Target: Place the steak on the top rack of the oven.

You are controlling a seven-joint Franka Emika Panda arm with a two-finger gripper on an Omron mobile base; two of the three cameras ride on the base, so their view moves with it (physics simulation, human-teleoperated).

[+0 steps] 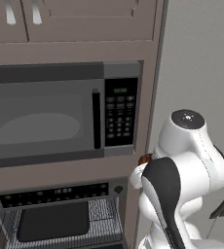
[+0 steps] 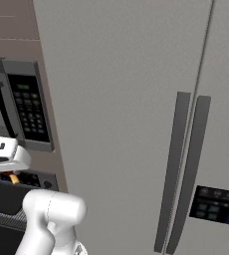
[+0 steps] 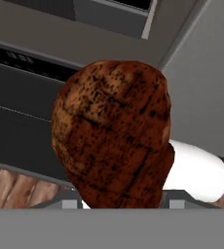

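The claw (image 3: pixel 121 206) is clamped on the steak (image 3: pixel 115 131), which rises broad and close from between the finger tips in the hand view and leaves them showing on either side. Going by size: the tall grey refrigerator (image 2: pixel 136 109) with its paired dark handles stands to the right; left of it sits the cabinet column holding the grey microwave (image 1: pixel 60 114) with its keypad, and below that the oven (image 1: pixel 55 214), its black control strip above an open dark cavity. Inside it the top rack (image 1: pixel 103 214) shows as a grey wire grid with a dark tray (image 1: pixel 53 221) lying on it. In the left base view a sliver of reddish-brown shows at the hand, beside the cabinet's right edge, at about the height of the microwave's bottom edge and above the control strip, so the meat is in the air and outside the cavity. The step in hand looks like the carry toward the oven. The next move likely calls for lowering the hand and bringing it leftward to the opening, then reaching in above the grid. The steak's long axis runs away from the finger tips, up the hand view, its charred flat face toward the camera, its rounded end pointing at the oven front.
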